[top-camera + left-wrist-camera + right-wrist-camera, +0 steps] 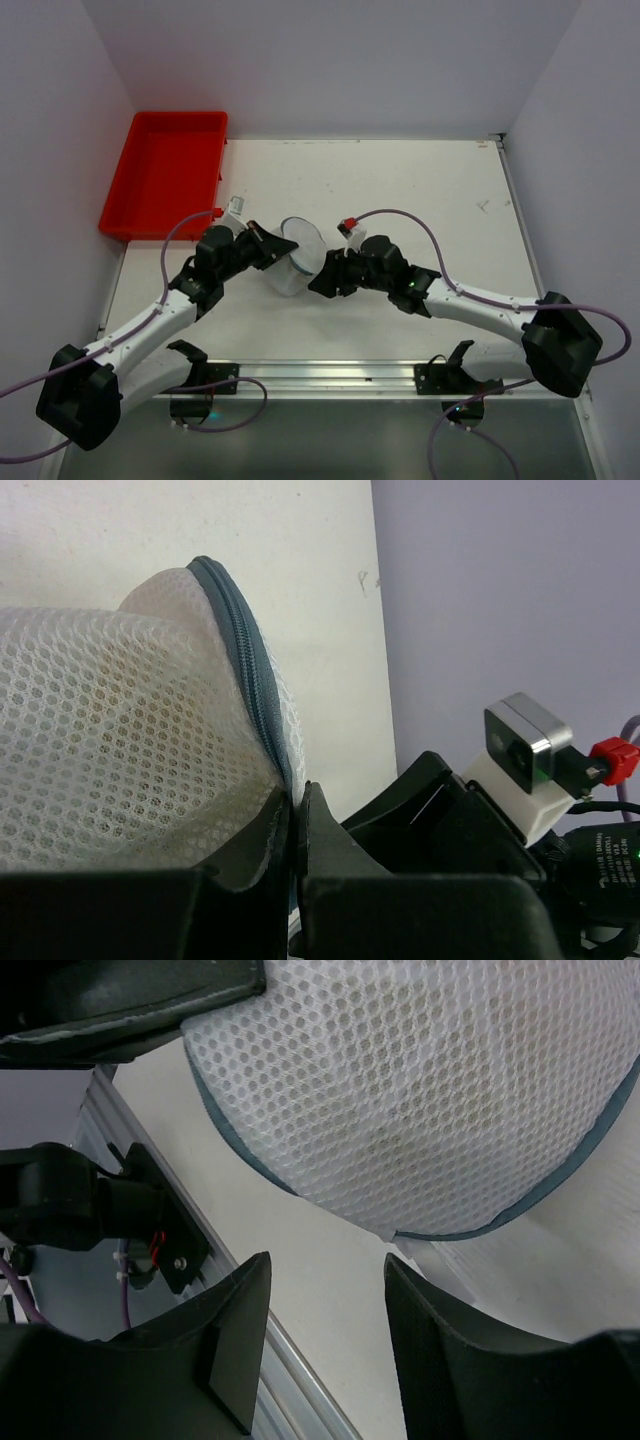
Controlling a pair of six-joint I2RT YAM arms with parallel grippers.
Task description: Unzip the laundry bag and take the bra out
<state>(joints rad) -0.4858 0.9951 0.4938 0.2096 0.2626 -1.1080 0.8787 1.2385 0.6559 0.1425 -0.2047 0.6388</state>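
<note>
The laundry bag (297, 256), a white mesh drum with a grey-blue zip and rims, stands tilted on its side at mid-table between my two grippers. My left gripper (268, 246) is shut on the bag's zipped rim; in the left wrist view the jaws (297, 802) pinch the seam just below the zip (246, 670). My right gripper (320, 277) is open and empty right of the bag, its jaws (328, 1272) just below the mesh (420, 1090), not touching it. The bra is hidden; only a faint beige tint shows through the mesh.
A red rectangular tray (165, 183) stands at the far left of the table. The metal rail (330, 375) runs along the near edge. Walls close in the left, back and right sides.
</note>
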